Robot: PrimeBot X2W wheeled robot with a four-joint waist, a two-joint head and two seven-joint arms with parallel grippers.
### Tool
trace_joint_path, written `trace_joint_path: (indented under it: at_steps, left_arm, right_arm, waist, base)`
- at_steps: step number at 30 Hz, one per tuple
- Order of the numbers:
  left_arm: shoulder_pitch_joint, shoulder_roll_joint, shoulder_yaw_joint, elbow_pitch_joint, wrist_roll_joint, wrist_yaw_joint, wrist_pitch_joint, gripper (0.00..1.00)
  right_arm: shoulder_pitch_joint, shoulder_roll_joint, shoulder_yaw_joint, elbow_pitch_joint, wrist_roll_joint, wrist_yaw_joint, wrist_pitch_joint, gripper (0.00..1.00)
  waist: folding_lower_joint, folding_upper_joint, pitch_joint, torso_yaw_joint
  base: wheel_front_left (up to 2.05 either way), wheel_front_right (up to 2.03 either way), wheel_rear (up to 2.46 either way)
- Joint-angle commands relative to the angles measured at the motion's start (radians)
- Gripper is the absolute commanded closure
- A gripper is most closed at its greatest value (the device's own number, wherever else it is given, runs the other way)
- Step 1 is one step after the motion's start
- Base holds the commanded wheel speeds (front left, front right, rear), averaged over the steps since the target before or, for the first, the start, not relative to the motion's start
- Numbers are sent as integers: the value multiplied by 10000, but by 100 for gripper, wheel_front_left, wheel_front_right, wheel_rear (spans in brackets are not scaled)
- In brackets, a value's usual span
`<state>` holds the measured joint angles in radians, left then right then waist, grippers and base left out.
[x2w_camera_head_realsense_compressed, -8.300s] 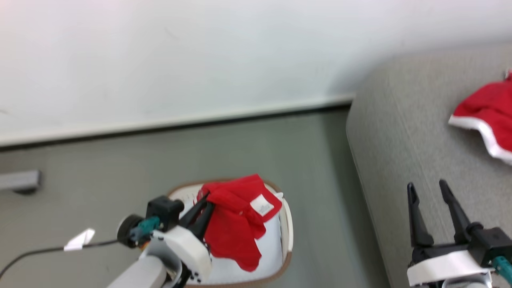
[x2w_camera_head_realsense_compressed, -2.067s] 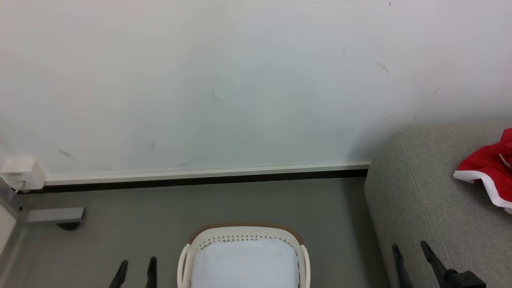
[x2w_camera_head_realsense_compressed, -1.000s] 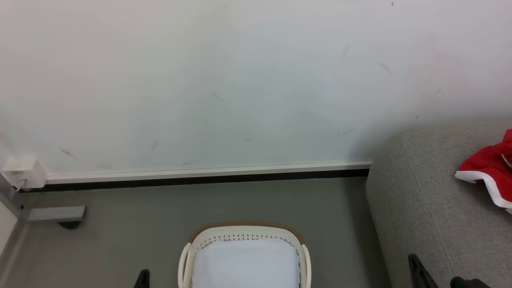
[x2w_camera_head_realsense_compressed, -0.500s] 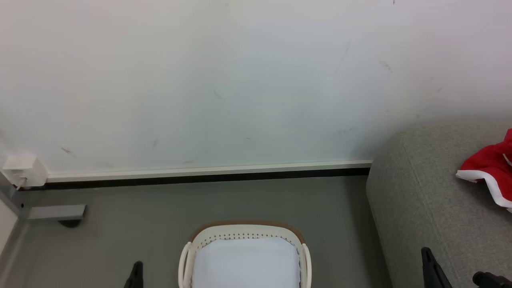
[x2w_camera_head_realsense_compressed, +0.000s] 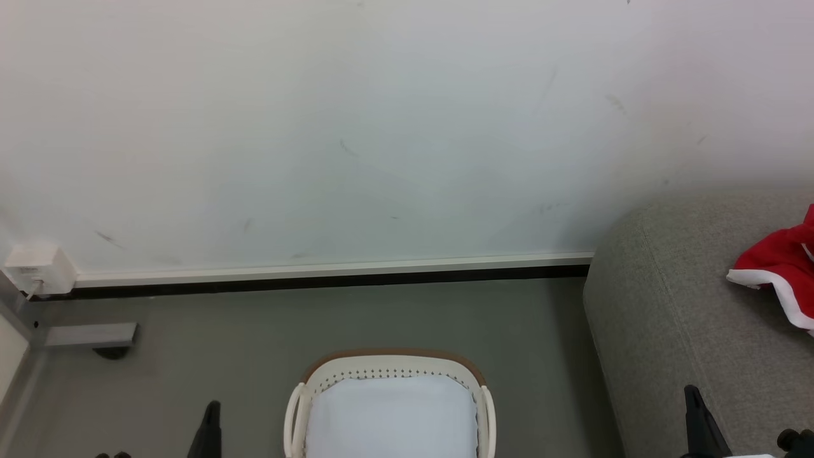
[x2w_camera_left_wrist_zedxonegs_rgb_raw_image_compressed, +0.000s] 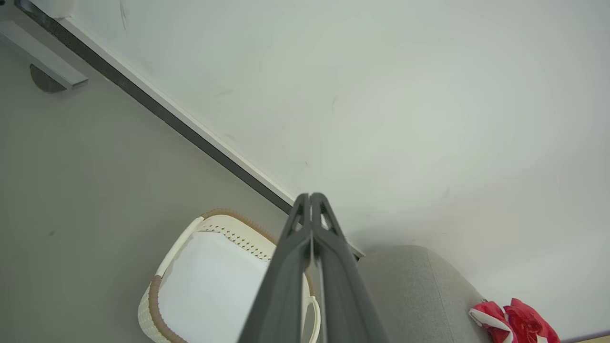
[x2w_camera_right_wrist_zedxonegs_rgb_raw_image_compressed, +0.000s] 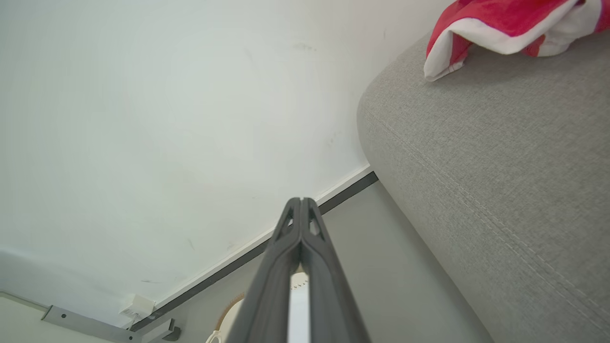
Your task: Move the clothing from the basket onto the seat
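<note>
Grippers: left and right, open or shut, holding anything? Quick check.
Left gripper: shut, holding nothing.
Right gripper: shut, holding nothing.

Bright, even, diffuse light; all three views sharp; soft shadow on the wall beside the seat; darker shadow beneath the metal bracket.
</note>
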<state>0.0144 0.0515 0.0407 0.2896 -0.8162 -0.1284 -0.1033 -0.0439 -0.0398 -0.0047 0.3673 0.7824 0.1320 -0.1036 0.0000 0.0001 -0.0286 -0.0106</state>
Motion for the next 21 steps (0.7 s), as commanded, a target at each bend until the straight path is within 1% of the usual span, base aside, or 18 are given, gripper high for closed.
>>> trace_joint_path:
  at_steps: [1, 21]
  left_arm:
    - [-268, 54, 71, -139, -373, -14, 90, 100]
    - [-573, 42, 278, -243, -2609, -20, 701, 100]
  right_arm:
    - [-306, -87, -74, -195, 383, -7, 93, 100]
    - [-435, -107, -377, -511, 2701, -11, 710, 100]
  waist:
    - [0, -1, 5, 2]
    - [0, -1, 74, 25]
  base:
    - [0, 0, 0]
    - [0, 0, 0]
